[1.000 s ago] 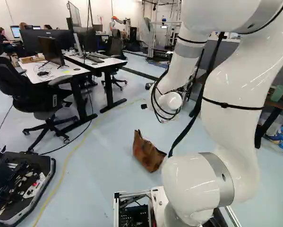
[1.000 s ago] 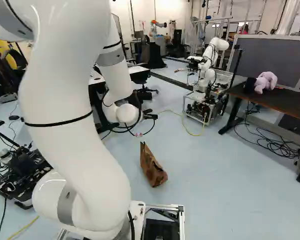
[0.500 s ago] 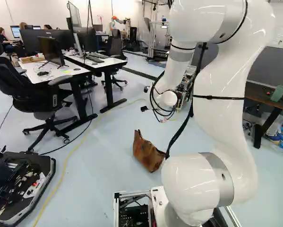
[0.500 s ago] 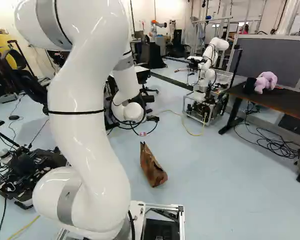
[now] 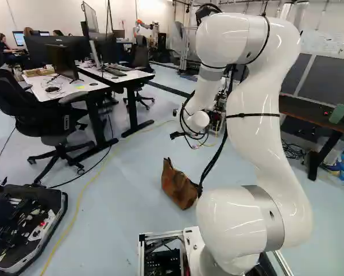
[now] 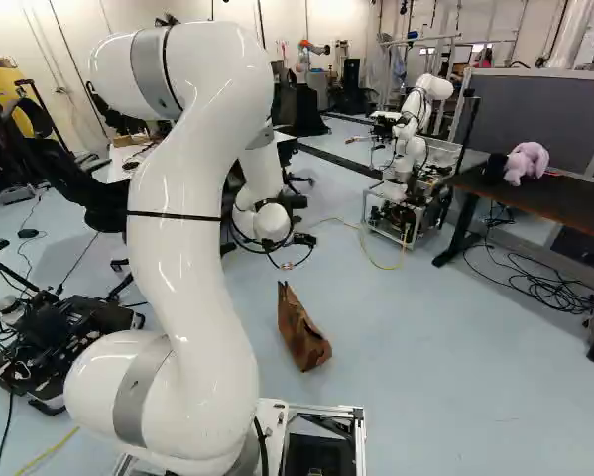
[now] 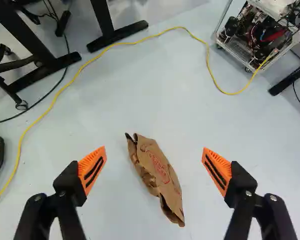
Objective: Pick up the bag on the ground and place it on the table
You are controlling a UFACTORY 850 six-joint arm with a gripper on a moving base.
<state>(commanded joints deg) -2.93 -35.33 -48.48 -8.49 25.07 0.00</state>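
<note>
in left base view, another robot partly hidden by arm, dark table cut off

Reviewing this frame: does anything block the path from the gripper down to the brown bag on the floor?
Nothing visible does. In the wrist view the brown bag shows unobstructed between the fingers of the open gripper, lying on the floor. The yellow cable runs around the bag at a distance, not over it.
</note>
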